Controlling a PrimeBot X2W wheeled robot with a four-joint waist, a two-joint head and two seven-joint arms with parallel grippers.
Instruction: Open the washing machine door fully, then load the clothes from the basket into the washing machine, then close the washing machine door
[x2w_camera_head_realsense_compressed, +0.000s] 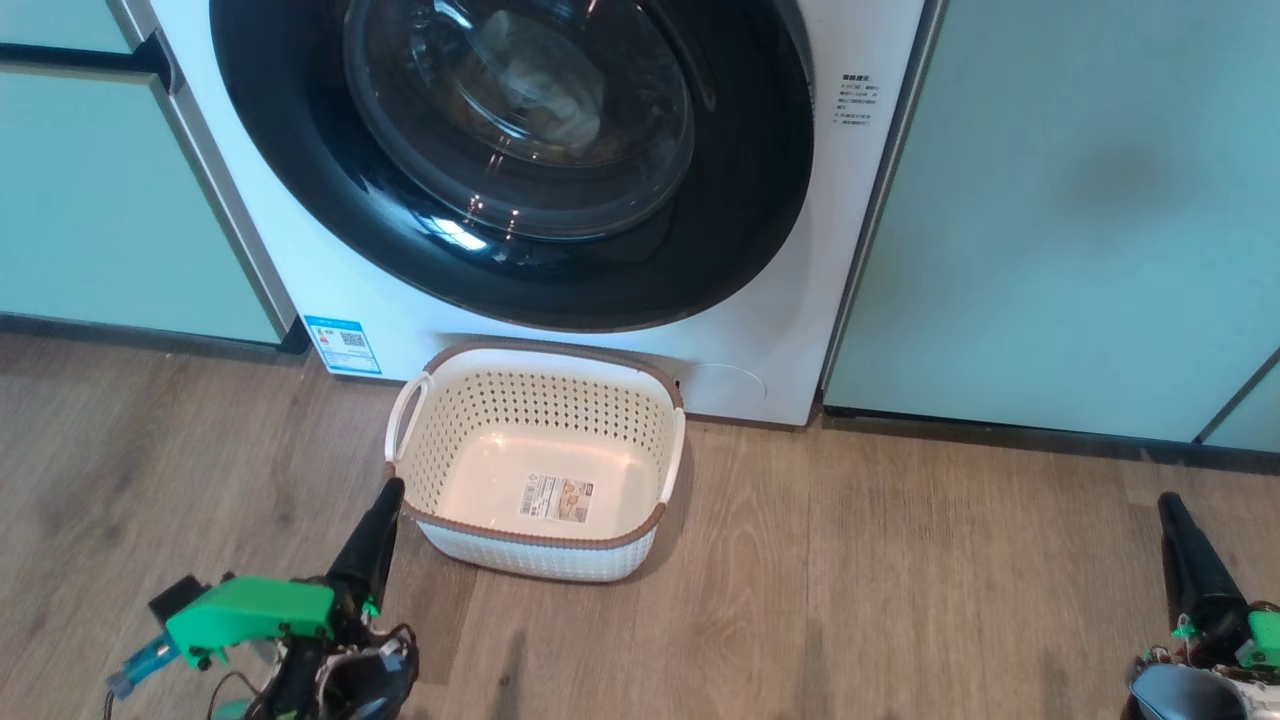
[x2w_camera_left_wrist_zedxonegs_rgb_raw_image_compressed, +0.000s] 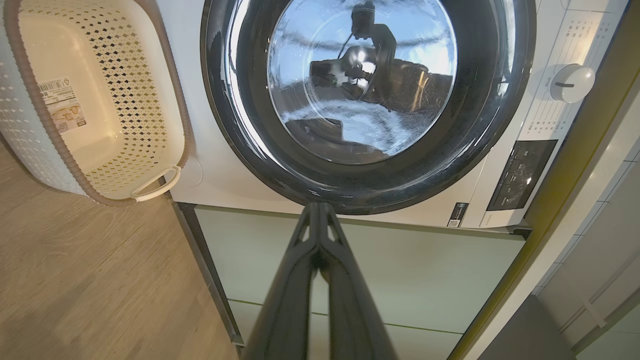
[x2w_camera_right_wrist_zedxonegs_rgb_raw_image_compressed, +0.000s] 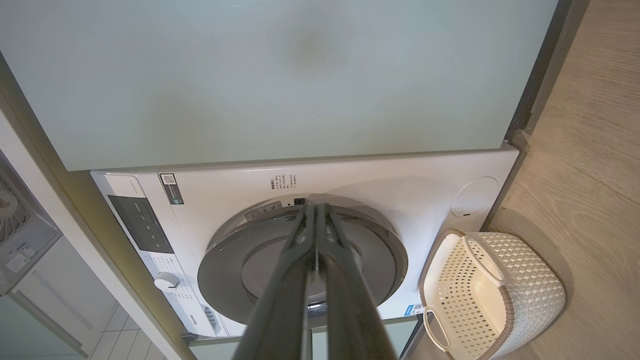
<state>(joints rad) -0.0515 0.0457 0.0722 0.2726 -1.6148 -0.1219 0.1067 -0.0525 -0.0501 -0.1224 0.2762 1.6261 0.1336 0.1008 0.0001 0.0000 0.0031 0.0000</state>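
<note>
The washing machine stands white between cabinets, and its glossy black washing machine door lies flat against the front. Behind the glass a pale bundle of clothes shows dimly. The cream basket sits on the floor just below the door, with only the label on its bare bottom. My left gripper is shut beside the basket's near left corner, holding nothing. My right gripper is shut far to the right over the floor. In the left wrist view the gripper points at the door's rim.
Pale green cabinets flank the washer on the left and the right. Wood floor stretches in front. A white dial and a dark control panel sit on the washer's top strip.
</note>
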